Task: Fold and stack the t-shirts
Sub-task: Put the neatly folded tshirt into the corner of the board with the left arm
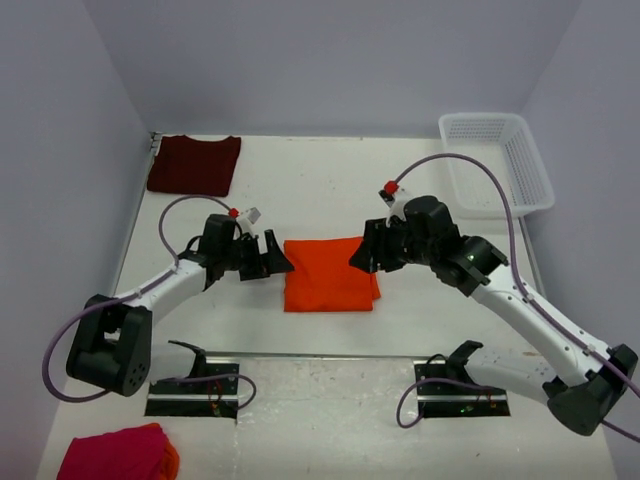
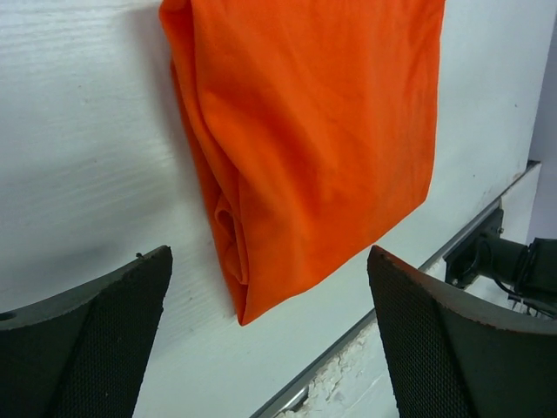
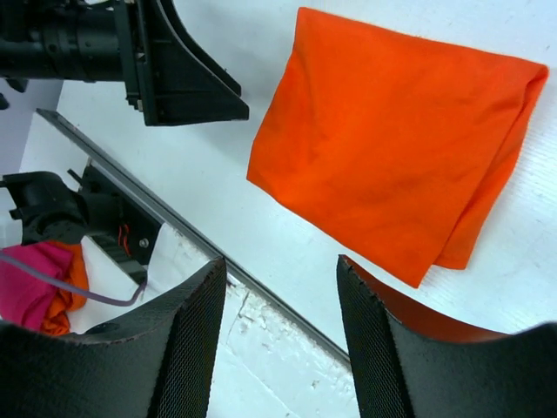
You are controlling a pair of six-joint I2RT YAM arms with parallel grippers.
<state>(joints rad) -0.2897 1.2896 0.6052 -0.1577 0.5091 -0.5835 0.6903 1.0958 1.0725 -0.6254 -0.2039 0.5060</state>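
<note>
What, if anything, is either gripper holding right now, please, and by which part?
Nothing is held: the left gripper and right gripper stand open either side of the folded orange t-shirt, nothing between their jaws.

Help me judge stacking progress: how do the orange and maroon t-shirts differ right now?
The orange t-shirt is bright and lies mid-table between the left gripper and right gripper; the maroon t-shirt is dark and sits in the far left corner. Both lie folded flat on the table, apart, not yet stacked.
</note>
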